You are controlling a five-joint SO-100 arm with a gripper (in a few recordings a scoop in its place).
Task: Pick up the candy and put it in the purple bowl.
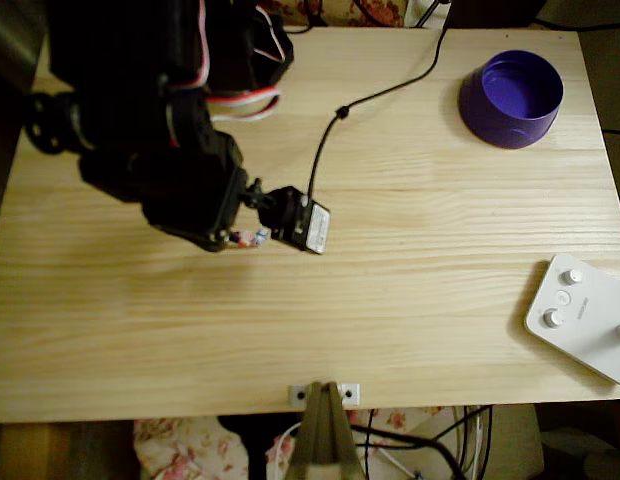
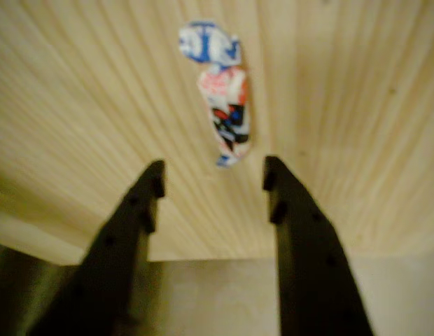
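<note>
Pale pine boards make up the surface [image 1: 390,330], and the purple bowl [image 1: 511,98] serves as landmark. Far left of the bowl and nearer the front edge, the black claw [image 2: 213,175] stands wide, both fingers apart and empty, lined up just short of the one candy [image 2: 222,105], which lies flat on the wood, presumably for a straddling grasp. One bowl waits empty. One white knobbed device [image 1: 582,315] sits below the bowl.
</note>
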